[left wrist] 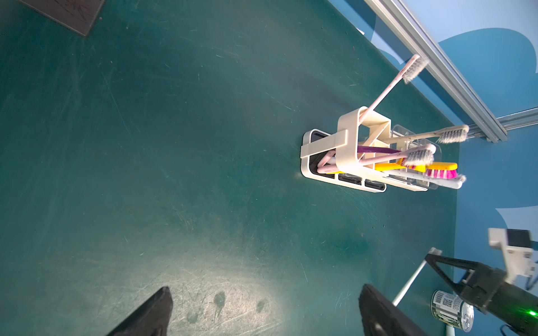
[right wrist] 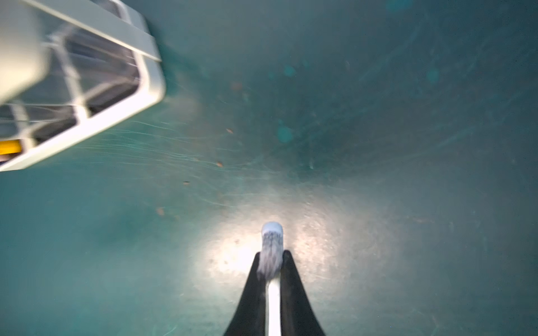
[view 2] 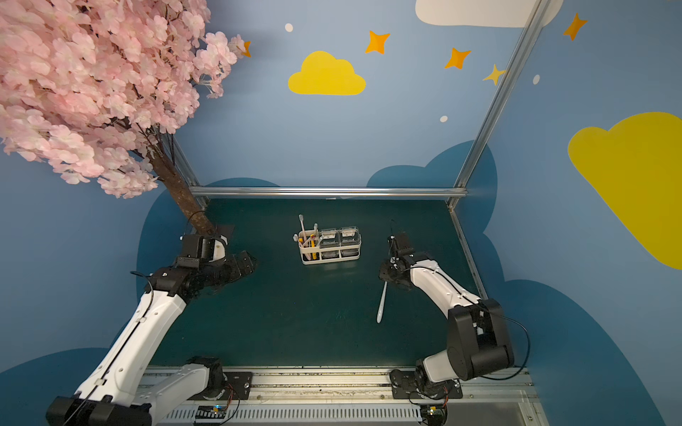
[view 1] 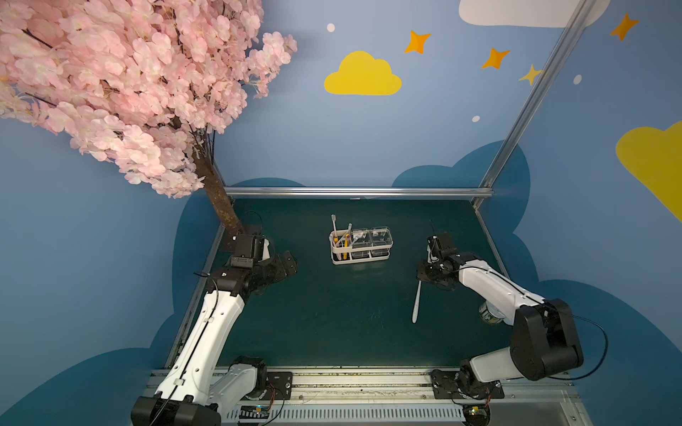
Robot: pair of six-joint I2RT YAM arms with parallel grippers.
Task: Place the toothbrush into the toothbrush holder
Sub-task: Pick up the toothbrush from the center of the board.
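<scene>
Right gripper (right wrist: 272,256) pinches one white toothbrush (view 1: 417,302); left gripper (left wrist: 265,288) gapes empty; toothbrush holder (left wrist: 323,142) carries perhaps five brushes (left wrist: 419,157)

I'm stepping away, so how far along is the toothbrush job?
Done: the right gripper is shut on the white toothbrush near its head. In hand: the brush is apart from the toothbrush holder, which already has other brushes. Still to do: carry it over and lower it into a slot. The left gripper is open, idle.

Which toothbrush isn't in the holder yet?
The white toothbrush clamped in the right gripper, apart from the toothbrush holder; the other toothbrushes all sit in its slots.
</scene>
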